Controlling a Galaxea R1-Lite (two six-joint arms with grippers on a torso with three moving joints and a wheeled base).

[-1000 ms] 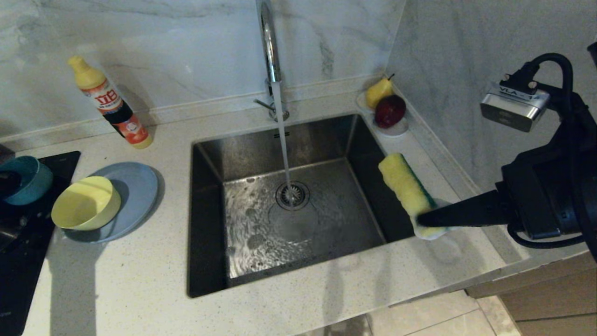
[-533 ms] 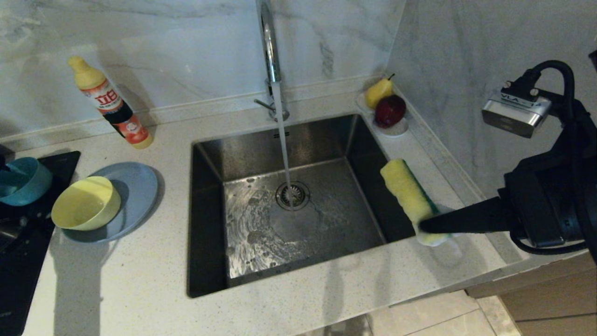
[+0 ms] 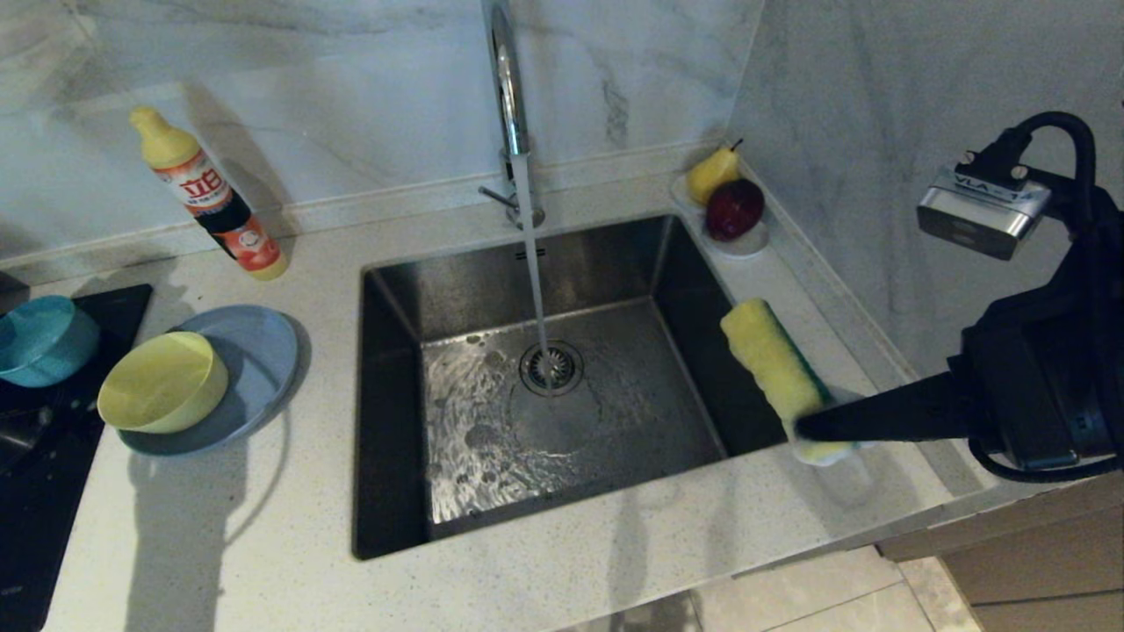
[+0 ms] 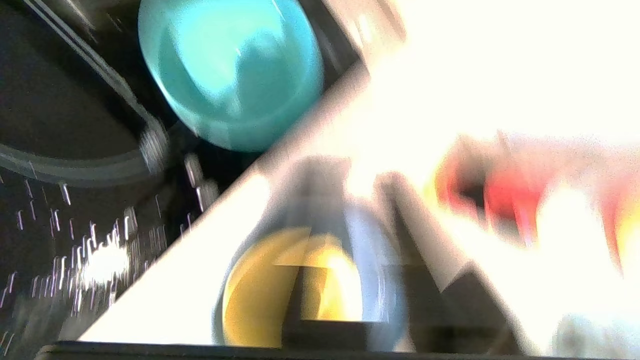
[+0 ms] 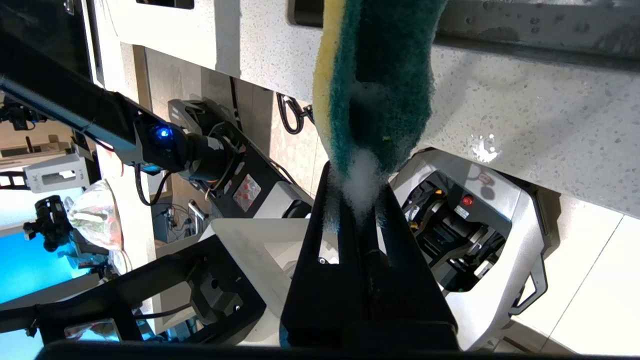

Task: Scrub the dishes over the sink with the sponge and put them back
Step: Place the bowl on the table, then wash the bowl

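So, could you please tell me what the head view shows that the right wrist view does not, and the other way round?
Only the head view shows the sink with its tap running, the teal bowl, the yellow bowl sitting on the grey-blue plate, the detergent bottle and the fruit saucer.

Only the right wrist view shows the sponge's dark green scouring face with white foam at the grip, and the robot's base below the counter edge.

Both show the right gripper shut on the sponge beside the white speckled counter.
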